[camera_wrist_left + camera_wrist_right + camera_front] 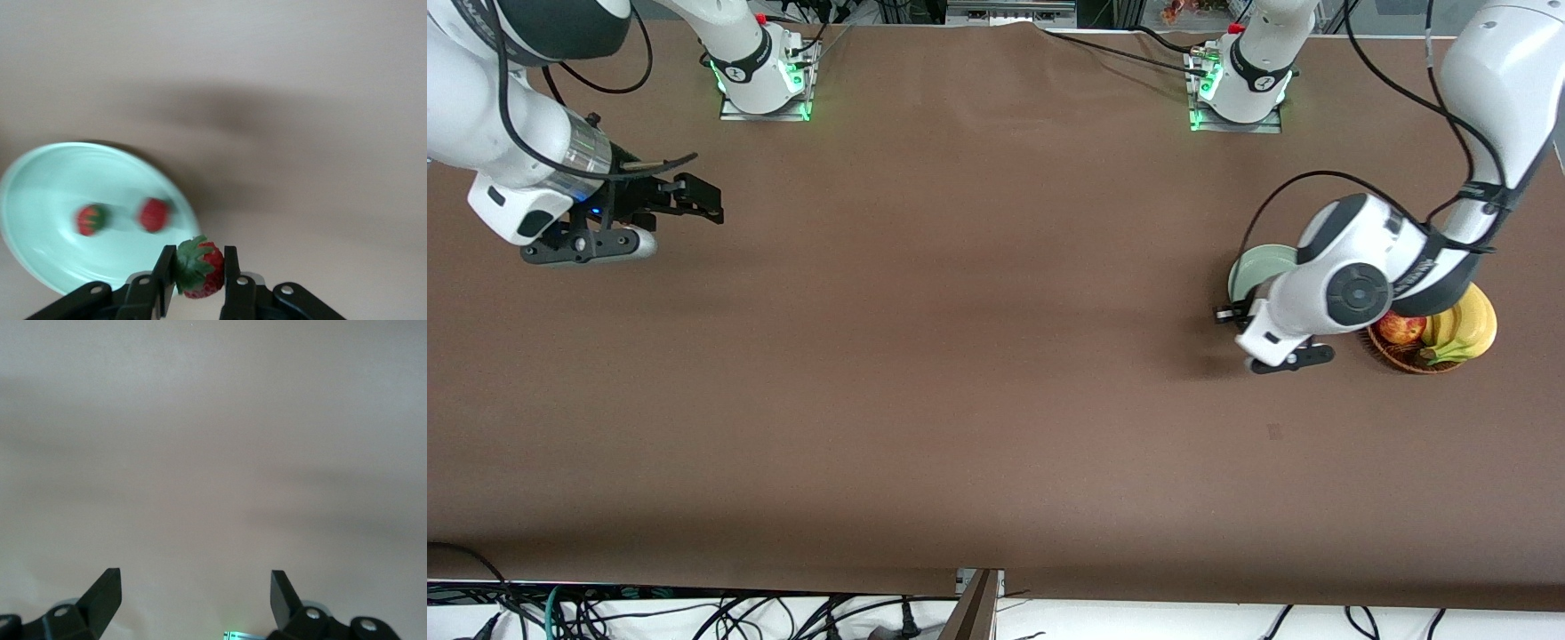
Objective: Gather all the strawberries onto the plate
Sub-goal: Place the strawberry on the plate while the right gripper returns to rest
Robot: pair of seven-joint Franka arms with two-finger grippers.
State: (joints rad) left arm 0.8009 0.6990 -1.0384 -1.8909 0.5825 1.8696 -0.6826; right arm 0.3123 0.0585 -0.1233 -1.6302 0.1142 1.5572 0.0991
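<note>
Because two strawberries (122, 217) already lay in the pale mint plate (40, 193) at the middle right of the front view, the left claw (198, 275) hovered just off its rim, pinching the last strawberry (199, 268), small, red, with a dark leafy cap. At the upper left, the right claw (195, 587) waited, spread wide over bare desk (960, 356).

Even, soft overhead light, no glare.
Blurred pale mint-green round plate (40, 200) in left wrist view; faint broad shadows across brown table (960, 356).
</note>
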